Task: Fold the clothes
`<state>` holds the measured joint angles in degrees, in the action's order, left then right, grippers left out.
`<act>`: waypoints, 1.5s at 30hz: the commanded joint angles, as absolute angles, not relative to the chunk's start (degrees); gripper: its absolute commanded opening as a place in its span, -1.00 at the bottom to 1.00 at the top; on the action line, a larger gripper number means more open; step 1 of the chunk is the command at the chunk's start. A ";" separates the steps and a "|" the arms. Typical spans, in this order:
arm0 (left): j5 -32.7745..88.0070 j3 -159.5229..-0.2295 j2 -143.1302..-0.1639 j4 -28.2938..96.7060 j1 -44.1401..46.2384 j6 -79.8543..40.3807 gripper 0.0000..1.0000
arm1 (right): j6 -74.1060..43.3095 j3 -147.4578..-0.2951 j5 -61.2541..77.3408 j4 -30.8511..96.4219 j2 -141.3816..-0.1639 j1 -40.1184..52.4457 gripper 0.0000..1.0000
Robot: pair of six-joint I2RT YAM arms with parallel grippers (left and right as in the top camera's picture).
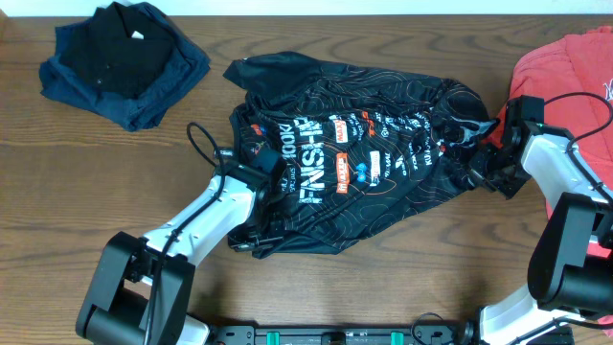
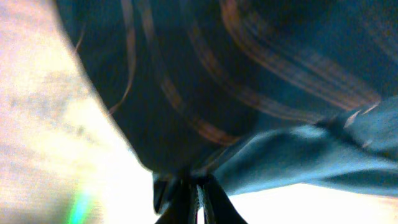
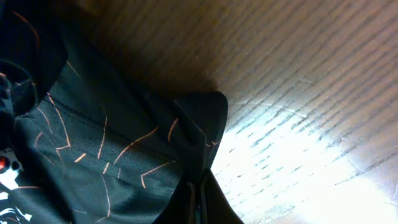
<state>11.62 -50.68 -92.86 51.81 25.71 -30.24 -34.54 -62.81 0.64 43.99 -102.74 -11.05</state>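
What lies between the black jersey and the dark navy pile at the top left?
Nothing: only a narrow strip of bare wooden table separates jersey from pile, seen in the overhead view.

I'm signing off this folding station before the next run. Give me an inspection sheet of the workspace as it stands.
Surface: brown wood-grain tabletop, with garments lying on it.
Job's things: shiny black sports jersey with orange-red contour lines and white logos, crumpled and unfolded mid-table.
Clutter: pile of plain navy and black garments at the far left; plain coral-red T-shirt at the right edge.
Grippers: left gripper shut on the jersey's left edge; right gripper shut on its right edge.
Cables: black cable looping off the left arm; another black cable over the red T-shirt.
Surroundings: black base rail with green clips at the near edge; otherwise nothing seen.
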 commanded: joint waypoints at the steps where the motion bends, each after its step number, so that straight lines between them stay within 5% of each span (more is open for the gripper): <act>1: 10.87 -53.80 -90.56 55.46 25.74 -30.68 -0.88 | -35.81 -63.00 0.86 44.86 -101.45 -11.75 -0.97; 16: 5.93 -75.77 -68.14 75.37 25.71 -30.74 -0.88 | -35.53 -71.33 2.00 57.23 -75.46 -12.03 -0.97; 27: 1.17 -87.13 -65.30 79.18 25.67 -30.74 -0.86 | -35.55 -72.77 2.02 60.49 -66.24 -12.03 -0.97; 35: -1.17 -86.30 -74.72 78.04 25.67 -30.70 -0.14 | -35.73 -72.75 2.00 60.86 -69.54 -12.03 -0.97; 45: -0.21 -85.78 -90.02 91.50 26.09 -30.72 -0.10 | -34.68 -72.75 0.45 59.33 -74.48 -12.03 -0.97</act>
